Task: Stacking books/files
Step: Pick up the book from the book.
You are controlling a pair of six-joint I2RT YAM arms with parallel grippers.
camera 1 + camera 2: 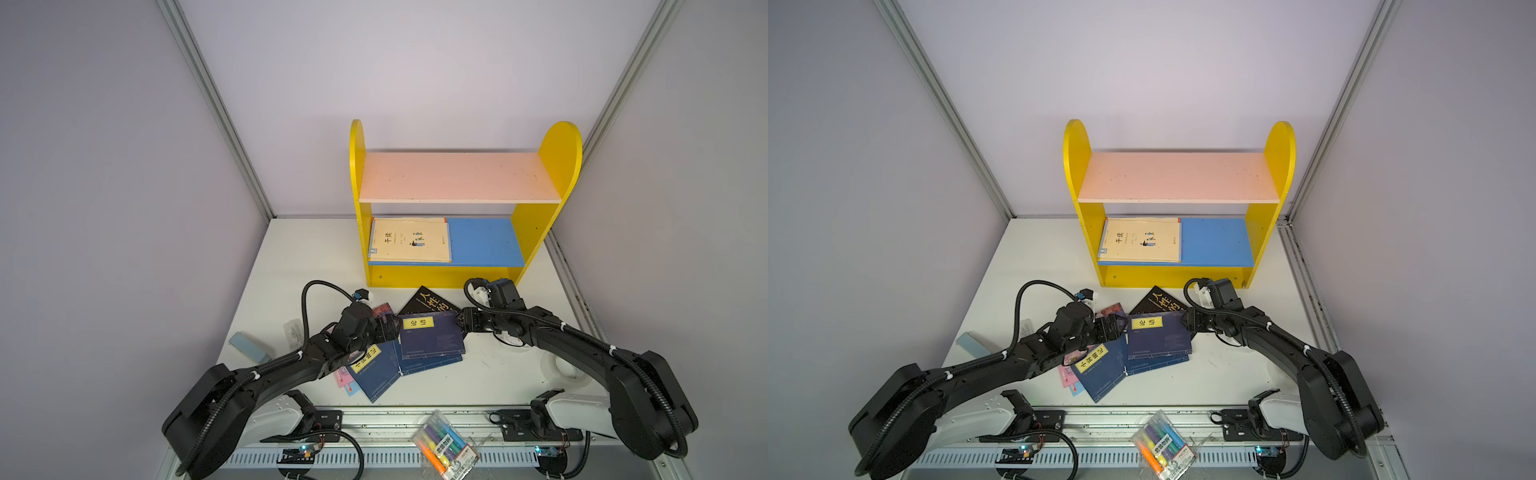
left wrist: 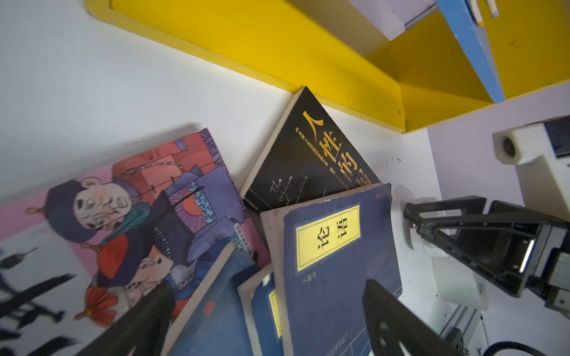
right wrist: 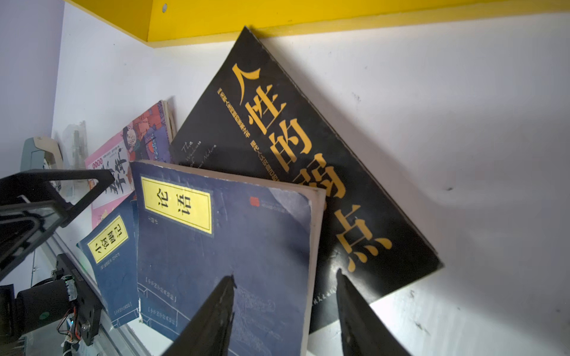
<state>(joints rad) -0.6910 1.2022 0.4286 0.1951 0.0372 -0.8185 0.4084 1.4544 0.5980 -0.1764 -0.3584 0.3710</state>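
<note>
Navy book (image 1: 432, 338) probably handles light and floppy; grip its exposed edge. Left gripper (image 2: 268, 285) jaws wide; right gripper (image 3: 285, 274) part-open, empty.

So the shelf unit (image 1: 528, 232) sits at the back of the table (image 1: 478, 382), right of centre, with the shelved book (image 1: 409, 241) lying flat at the left end of its lower shelf (image 1: 484, 243). Just in front is a messy pile. The rear book (image 1: 428, 301) has a corner touching the unit's base, the top book (image 1: 436, 338) overlaps it, and the front-left book (image 1: 378, 374) fans out beside that. The left tool (image 1: 392, 328) and right tool (image 1: 460, 322) flank the top book. The marker pack (image 1: 444, 446) lies nearest, past the table's front edge.
</note>
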